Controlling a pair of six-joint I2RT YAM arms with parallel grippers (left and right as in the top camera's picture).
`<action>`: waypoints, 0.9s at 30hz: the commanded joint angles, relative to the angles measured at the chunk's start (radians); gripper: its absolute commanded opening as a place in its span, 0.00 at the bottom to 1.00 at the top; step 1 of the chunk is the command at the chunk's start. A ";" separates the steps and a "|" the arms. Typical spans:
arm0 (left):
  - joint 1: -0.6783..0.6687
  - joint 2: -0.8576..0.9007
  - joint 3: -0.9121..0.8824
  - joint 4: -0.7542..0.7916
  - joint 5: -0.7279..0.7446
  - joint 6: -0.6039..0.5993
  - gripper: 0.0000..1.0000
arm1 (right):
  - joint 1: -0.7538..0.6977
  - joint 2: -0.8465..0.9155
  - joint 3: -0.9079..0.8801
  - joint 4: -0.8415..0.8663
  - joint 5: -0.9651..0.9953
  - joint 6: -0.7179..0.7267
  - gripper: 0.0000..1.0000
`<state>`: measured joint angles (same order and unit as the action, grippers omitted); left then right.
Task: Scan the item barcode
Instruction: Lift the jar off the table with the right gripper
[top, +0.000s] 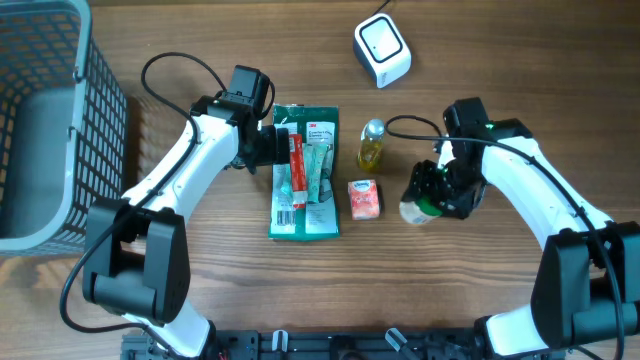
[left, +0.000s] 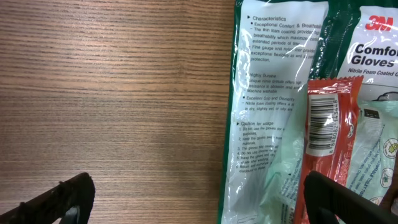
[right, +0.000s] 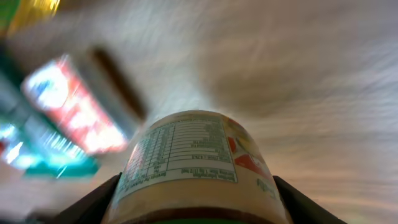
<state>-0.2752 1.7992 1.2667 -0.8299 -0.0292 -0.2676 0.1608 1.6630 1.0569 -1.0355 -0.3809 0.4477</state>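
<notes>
Your right gripper (top: 437, 190) is clamped on the jar (right: 186, 155), with a finger on each side near the green-capped end, so the printed label is left bare. The jar sits low over the table (top: 450, 290), right of centre, tilted rather than upright. From above you cannot tell whether it touches the wood. The wrist view is smeared around the jar and shows only a nutrition panel, no barcode, so you will likely have to turn the jar before presenting it. The scanner (top: 382, 50) stands near the far edge, well apart from the jar, and its face looks to point upward, which is probably why the grip keeps off the label. Your left gripper (top: 262, 145) hangs empty with its jaws wide apart at the left edge of the glove pack (left: 280, 93). A red packet (left: 329, 124) lies on that pack, barcode up. The oil bottle (top: 371, 143) and orange pack (top: 364, 198) lie between the arms, and the basket (top: 40, 120) sits at the left edge.
</notes>
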 joint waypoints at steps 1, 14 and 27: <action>-0.003 -0.017 -0.006 0.000 -0.006 -0.002 1.00 | 0.001 -0.025 0.024 -0.044 -0.294 0.001 0.17; -0.003 -0.017 -0.006 0.000 -0.006 -0.002 1.00 | 0.048 -0.025 0.023 -0.137 -0.668 0.222 0.10; -0.003 -0.017 -0.006 0.000 -0.006 -0.002 1.00 | 0.085 -0.025 0.023 -0.137 -0.740 0.289 0.04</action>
<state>-0.2752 1.7992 1.2667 -0.8299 -0.0292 -0.2676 0.2417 1.6623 1.0573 -1.1679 -1.0554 0.7223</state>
